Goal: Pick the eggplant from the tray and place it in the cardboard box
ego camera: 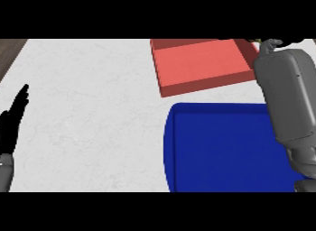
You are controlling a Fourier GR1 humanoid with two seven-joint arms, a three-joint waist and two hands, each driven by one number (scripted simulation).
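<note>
Two risks, judged from here. Bigger: releasing wide of the red cardboard box point(197, 63), with the right hand point(272, 44) at its far right corner, at the very edge of view and mostly hidden beyond the grey right forearm point(290, 99); might put the eggplant on the rim or outside. Smaller: knocking the box wall and shifting it. State of that hand: impossible to tell, the same for any load. Eggplant not seen anywhere, none on the visible part of the blue tray point(220, 149), near right. Left hand point(7, 126) resting at the left edge, fingers straight, holding nothing. Underneath, wide white marbled counter point(87, 113); dark wood floor point(4, 49) at the far corners.
</note>
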